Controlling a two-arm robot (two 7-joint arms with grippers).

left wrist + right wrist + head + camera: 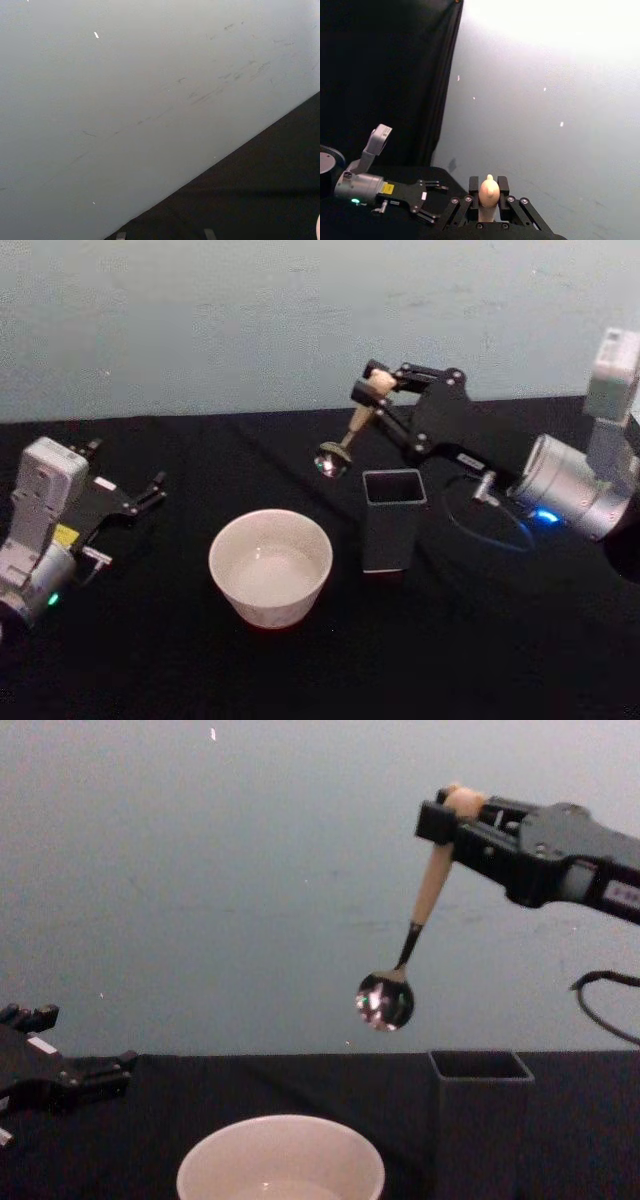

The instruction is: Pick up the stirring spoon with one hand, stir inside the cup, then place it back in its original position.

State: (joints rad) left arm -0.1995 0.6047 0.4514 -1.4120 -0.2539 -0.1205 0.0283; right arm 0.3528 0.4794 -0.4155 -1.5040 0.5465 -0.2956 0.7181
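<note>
Metal glinted on the round bowl of the stirring spoon [353, 425], which hung in the air bowl-down and tilted, held at the top of its pale beige handle by the right gripper [378, 382]. Its jaws were narrow, pinched on either side of the handle just under the tiny bear head; the right wrist view showed that head poking up between them. The right arm reached in from the robot's right, its silver wrist showing a blue light with a dark cable looping beside it. In the chest view the spoon's bowl was higher than the rim of the dark grey holder [390, 535] and off to its left, touching neither the holder nor the cup [250, 600]. The cream-white cup stood upright on the black surface [480, 640], nearer the robot than the spoon, and the square holder stood upright just beside it on the robot's right, with a slim gap between them. Whether anything lay inside the cup I cannot tell. The left gripper [125, 468] rested low at the robot's left, well apart from the cup, with its jaws spread wide and nothing between them and a green light at its wrist. Behind everything rose a pale grey wall [200, 320], which met the far edge of the surface.
</note>
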